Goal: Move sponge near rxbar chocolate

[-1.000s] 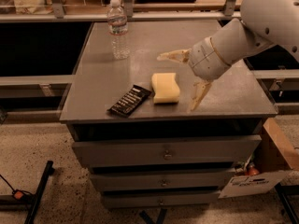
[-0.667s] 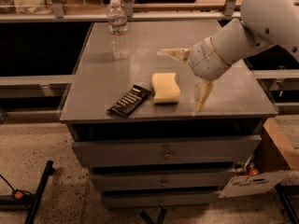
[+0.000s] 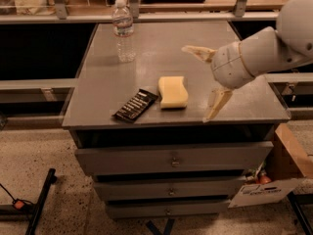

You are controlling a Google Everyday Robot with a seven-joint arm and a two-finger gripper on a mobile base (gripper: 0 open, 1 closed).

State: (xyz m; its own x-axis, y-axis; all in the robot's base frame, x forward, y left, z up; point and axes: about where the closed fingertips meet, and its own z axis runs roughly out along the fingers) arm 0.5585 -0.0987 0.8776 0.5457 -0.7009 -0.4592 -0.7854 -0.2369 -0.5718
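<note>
The pale yellow sponge (image 3: 173, 91) lies flat on the grey cabinet top (image 3: 102, 84), near the front edge. The rxbar chocolate (image 3: 135, 105), in a dark wrapper with white lettering, lies just left of it, its corner close to the sponge's left side. My gripper (image 3: 203, 82) hovers to the right of the sponge, open and empty. One cream finger (image 3: 197, 52) points back-left and the other finger (image 3: 216, 104) points down toward the front edge. The gripper is apart from the sponge.
A clear plastic water bottle (image 3: 124, 31) stands at the back left of the cabinet top. Drawers (image 3: 172, 159) sit below the top. A cardboard box (image 3: 291, 155) stands on the floor at the right. A rail and shelving run behind the cabinet.
My gripper and arm have drawn away to the right of the sponge. The sponge and the bar have stayed in place.
</note>
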